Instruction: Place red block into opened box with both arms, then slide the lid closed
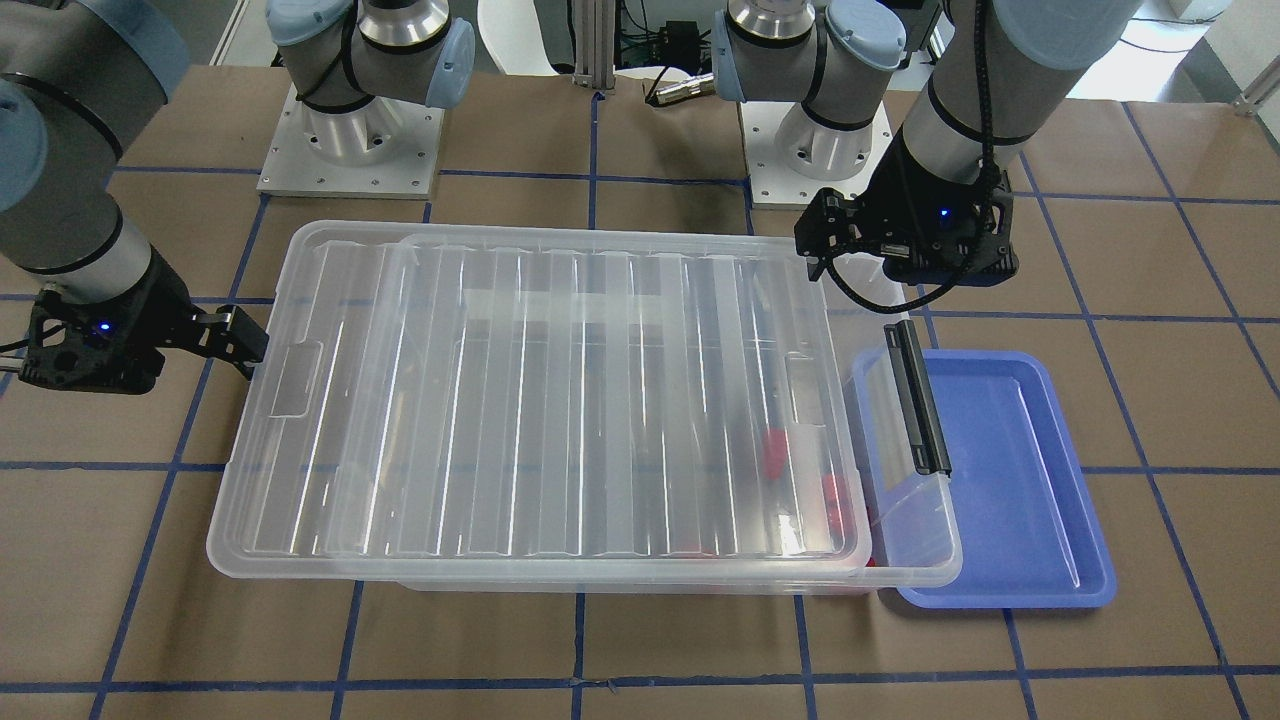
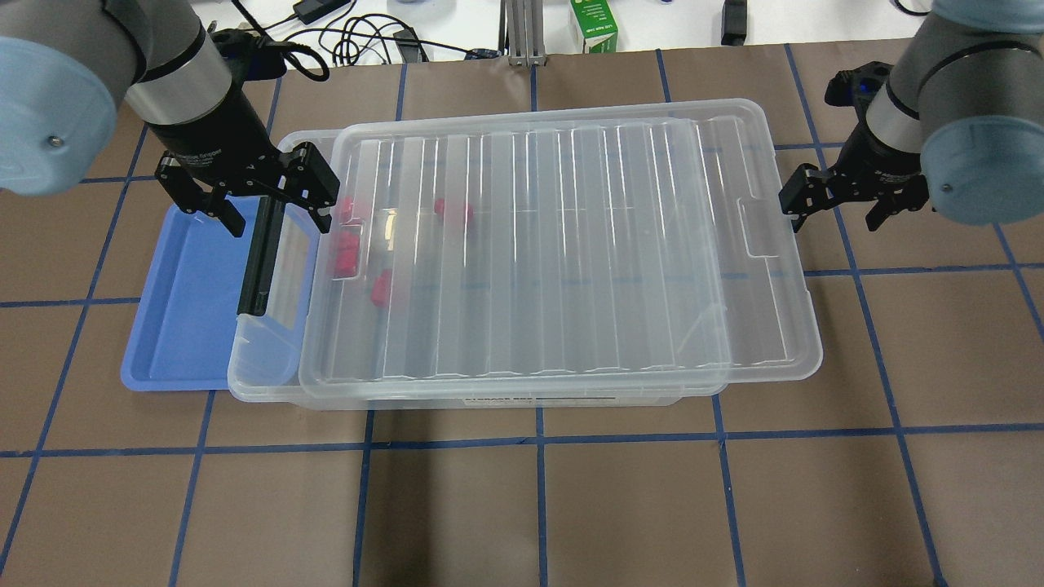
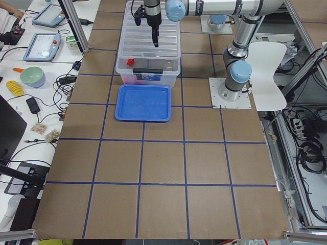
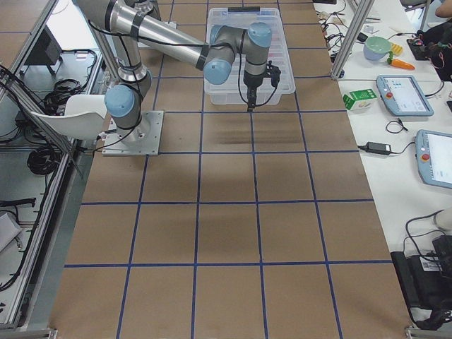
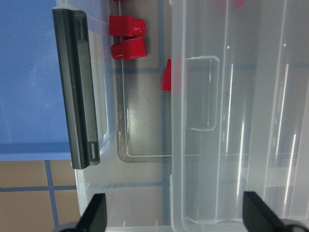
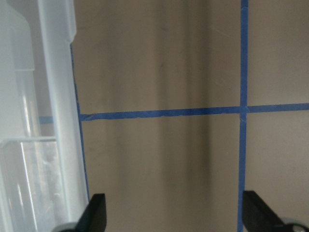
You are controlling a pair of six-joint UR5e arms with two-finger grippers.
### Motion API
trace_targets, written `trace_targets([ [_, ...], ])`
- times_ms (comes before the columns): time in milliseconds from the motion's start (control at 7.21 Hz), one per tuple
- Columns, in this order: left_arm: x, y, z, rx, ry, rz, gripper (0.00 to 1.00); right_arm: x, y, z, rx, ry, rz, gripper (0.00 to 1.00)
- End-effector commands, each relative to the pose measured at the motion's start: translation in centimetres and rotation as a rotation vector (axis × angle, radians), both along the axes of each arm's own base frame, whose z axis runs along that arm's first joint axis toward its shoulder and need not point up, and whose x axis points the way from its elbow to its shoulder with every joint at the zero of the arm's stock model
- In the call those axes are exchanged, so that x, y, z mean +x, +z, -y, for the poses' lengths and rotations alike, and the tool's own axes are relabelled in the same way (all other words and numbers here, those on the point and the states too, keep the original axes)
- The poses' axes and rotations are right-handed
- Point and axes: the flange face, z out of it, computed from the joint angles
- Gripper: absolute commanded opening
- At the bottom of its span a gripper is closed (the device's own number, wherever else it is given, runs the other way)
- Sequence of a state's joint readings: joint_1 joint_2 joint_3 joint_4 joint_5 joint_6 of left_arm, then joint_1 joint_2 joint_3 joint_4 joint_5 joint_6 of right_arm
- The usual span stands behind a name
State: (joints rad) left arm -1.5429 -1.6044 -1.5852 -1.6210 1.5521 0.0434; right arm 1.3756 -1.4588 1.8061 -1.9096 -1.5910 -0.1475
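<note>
The clear box point(image 2: 263, 368) lies across the table with its black bar point(image 2: 255, 261) at its left end. The ridged lid point(image 2: 555, 244) rests on top, shifted right, so a strip by the bar stays uncovered. Several red blocks point(image 2: 347, 254) lie inside near that end, two of them in the uncovered strip point(image 5: 126, 25). My left gripper point(image 2: 271, 200) hovers open above the bar and the lid's left edge point(image 5: 179, 121), holding nothing. Open and empty too, my right gripper point(image 2: 832, 208) sits just off the lid's right edge point(image 6: 53, 96), above bare table.
A shallow blue tray point(image 2: 183, 310) lies under and beside the box's bar end. A green carton point(image 2: 593, 24) and cables sit at the table's far edge. Both arm bases point(image 1: 350, 150) stand behind the box.
</note>
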Motion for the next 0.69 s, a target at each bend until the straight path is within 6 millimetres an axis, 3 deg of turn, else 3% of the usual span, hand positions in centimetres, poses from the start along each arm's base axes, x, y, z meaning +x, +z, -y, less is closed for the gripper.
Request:
trace_targets([
  [0, 0.1, 0.0, 0.1, -0.003, 0.002, 0.0, 1.0, 3.5, 0.1, -0.1, -0.019, 0.002, -0.004, 1.0],
  [555, 0.3, -0.1, 0.1, 0.001, 0.004, -0.003, 1.0, 4.7, 0.2, 0.2, -0.037, 0.032, -0.006, 1.0],
])
